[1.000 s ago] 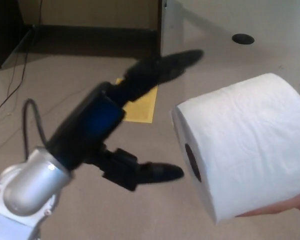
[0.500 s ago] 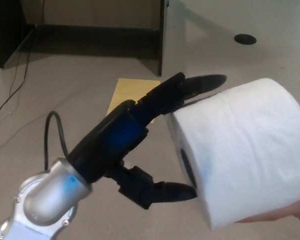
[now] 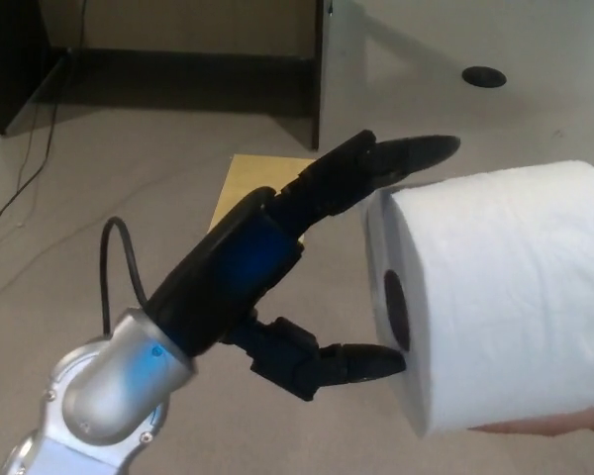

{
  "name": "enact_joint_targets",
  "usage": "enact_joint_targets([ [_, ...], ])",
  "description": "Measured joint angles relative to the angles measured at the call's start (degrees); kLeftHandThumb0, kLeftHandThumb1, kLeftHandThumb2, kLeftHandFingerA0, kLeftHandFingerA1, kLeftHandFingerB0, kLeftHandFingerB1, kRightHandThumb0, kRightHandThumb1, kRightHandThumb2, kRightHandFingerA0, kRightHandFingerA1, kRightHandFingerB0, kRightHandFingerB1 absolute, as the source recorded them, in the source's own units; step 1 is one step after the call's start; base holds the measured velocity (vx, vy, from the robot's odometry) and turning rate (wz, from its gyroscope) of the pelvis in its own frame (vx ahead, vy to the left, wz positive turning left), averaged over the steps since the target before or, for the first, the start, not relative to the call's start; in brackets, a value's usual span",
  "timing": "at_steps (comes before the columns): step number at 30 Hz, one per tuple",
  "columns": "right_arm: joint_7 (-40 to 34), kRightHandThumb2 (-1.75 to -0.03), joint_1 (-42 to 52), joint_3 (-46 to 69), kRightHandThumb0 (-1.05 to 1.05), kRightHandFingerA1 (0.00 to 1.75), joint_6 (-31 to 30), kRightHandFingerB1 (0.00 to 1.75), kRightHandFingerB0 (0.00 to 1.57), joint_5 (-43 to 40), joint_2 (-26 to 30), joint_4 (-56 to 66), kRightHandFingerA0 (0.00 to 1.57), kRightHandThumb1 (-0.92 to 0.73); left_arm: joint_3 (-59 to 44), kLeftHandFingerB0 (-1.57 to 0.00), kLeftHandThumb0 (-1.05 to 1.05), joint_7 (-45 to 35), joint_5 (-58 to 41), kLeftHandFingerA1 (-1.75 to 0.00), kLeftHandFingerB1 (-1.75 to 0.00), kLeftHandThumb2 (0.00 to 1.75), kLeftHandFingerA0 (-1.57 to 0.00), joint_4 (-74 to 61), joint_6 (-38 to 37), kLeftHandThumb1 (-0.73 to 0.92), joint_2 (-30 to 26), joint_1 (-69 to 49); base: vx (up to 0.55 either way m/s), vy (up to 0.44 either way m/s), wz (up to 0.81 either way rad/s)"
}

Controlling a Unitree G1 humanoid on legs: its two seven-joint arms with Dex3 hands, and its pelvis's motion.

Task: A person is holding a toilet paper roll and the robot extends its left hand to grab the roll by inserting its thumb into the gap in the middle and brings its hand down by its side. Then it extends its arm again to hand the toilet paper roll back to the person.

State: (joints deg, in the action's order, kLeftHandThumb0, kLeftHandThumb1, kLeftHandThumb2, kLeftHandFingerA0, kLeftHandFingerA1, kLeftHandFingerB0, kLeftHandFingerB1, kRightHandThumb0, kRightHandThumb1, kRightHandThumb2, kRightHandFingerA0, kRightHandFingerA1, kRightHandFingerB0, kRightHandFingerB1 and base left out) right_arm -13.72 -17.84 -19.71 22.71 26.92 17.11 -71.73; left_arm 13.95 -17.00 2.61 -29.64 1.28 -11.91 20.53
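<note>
A large white toilet paper roll (image 3: 505,297) fills the right of the head view, its dark core hole (image 3: 396,309) facing left. A person's hand (image 3: 564,424) holds it from below at the bottom right edge. My left hand (image 3: 317,267) reaches in from the lower left, open. Its upper fingers (image 3: 406,156) lie along the roll's top left rim. Its thumb (image 3: 361,364) points at the roll's flat face just below the core hole, touching or nearly touching it. My right hand does not show.
A tan floor lies below, with a yellow envelope (image 3: 240,183) on it behind my hand. A round black disc lies on the floor at the back right, dark furniture (image 3: 10,59) stands at the back left. A black cable (image 3: 30,158) trails on the left.
My left hand has moved right to the roll: the fingers now reach over its top rim and the thumb tip has come up to its face. The roll has shifted slightly right.
</note>
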Motion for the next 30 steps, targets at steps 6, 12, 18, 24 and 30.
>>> enact_joint_targets([
  [6,0.1,-0.60,-1.4,0.2,-0.39,0.46,0.0,0.40,0.48,0.0,-0.2,0.0,0.51,-0.71,-2.5,-0.31,-0.38,-0.4,0.5,-0.33,-0.31,0.53,-0.30,-0.4,0.0,0.44,-1.6,1.7,0.00,0.000,0.00],
  [12,0.2,-0.60,-1.4,0.1,-0.38,0.47,0.0,0.40,0.48,0.0,-0.7,0.0,0.52,-0.70,-5.2,-0.31,-0.39,-1.4,-0.7,-0.40,-0.37,0.62,-0.30,-0.5,0.0,0.42,-1.9,2.2,0.00,0.000,0.00],
  [18,0.3,-0.60,-1.2,0.2,-0.39,0.47,0.0,0.40,0.47,0.0,-0.8,-0.1,0.50,-0.71,-7.8,-0.33,-0.38,-2.5,-1.9,-0.39,-0.36,0.59,-0.32,0.9,0.0,0.40,-2.8,2.6,0.00,0.000,0.00],
  [24,0.4,-0.60,-1.1,0.4,-0.40,0.46,0.0,0.39,0.47,0.0,-1.0,-0.1,0.51,-0.70,-7.9,-0.32,-0.41,-3.0,-2.4,-0.39,-0.36,0.59,-0.31,1.1,0.0,0.40,-2.9,3.5,0.00,0.000,0.00],
  [30,0.4,-0.60,-0.9,0.6,-0.38,0.47,0.0,0.40,0.48,-0.1,-1.0,-0.1,0.51,-0.70,-5.8,-0.34,-0.39,-3.1,-2.2,-0.34,-0.32,0.54,-0.33,0.5,0.0,0.44,-1.9,3.1,0.00,0.000,0.00],
])
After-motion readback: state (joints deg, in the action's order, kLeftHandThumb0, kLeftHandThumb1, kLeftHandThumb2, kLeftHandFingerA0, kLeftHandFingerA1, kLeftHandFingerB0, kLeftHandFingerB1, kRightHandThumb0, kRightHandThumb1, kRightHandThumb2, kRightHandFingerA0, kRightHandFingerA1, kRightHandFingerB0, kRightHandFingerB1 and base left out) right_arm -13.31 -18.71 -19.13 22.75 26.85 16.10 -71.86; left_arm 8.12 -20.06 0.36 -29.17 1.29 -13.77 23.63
